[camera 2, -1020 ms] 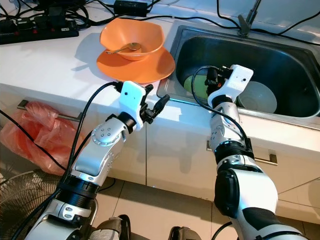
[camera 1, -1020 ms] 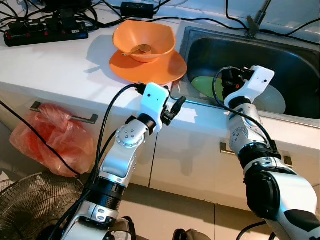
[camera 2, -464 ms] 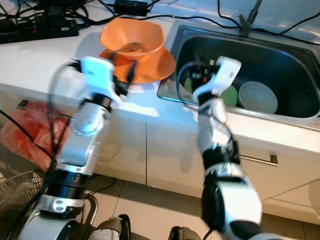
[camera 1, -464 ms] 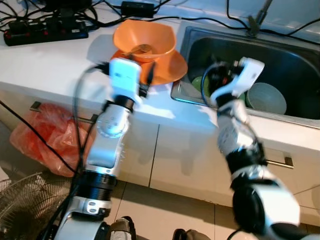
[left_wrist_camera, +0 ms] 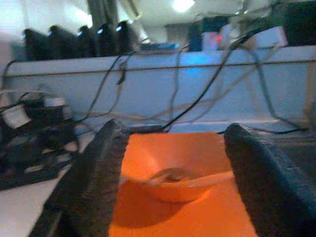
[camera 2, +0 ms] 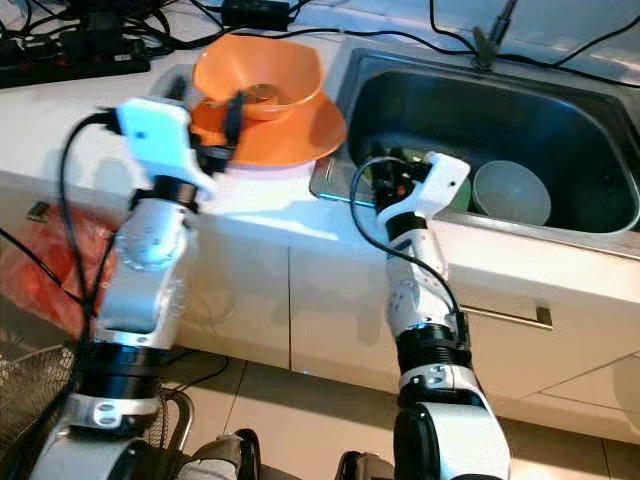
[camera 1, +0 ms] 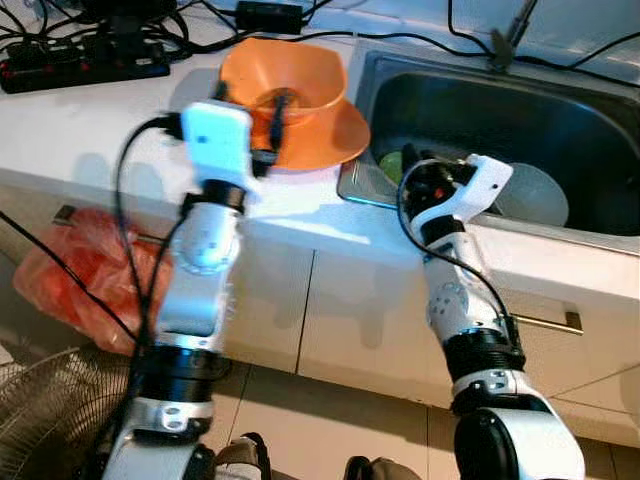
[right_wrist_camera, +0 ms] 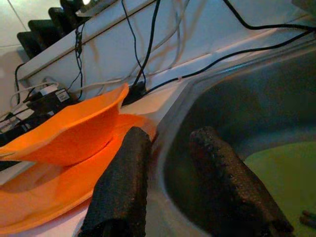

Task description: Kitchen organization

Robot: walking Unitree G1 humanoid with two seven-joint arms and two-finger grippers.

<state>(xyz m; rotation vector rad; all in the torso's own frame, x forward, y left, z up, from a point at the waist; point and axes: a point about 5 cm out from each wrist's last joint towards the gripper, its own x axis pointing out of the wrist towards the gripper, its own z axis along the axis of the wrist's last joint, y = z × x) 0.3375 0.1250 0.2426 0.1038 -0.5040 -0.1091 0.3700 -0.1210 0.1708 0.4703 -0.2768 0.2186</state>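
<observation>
An orange bowl (camera 1: 290,70) with a spoon (camera 1: 272,98) in it sits on an orange plate (camera 1: 325,135) on the white counter, left of the steel sink (camera 1: 560,110). My left gripper (camera 1: 272,125) is open at the plate's near-left edge, pointing at the bowl (left_wrist_camera: 173,163), which lies between its fingers (left_wrist_camera: 98,173) in the left wrist view. My right gripper (camera 1: 415,178) is open over the sink's front left corner, just above a green plate (camera 1: 393,165). A pale bowl (camera 1: 535,195) lies in the sink beside it.
Power strips and black cables (camera 1: 80,60) run along the back of the counter. The faucet base (camera 1: 500,45) stands behind the sink. A red plastic bag (camera 1: 70,290) hangs on the cabinet front at left, above a fan grille (camera 1: 50,420) on the floor.
My left arm has swung up and left, bringing its gripper from the counter's front edge to the orange plate. My right gripper has shifted left, toward the sink's front left corner.
</observation>
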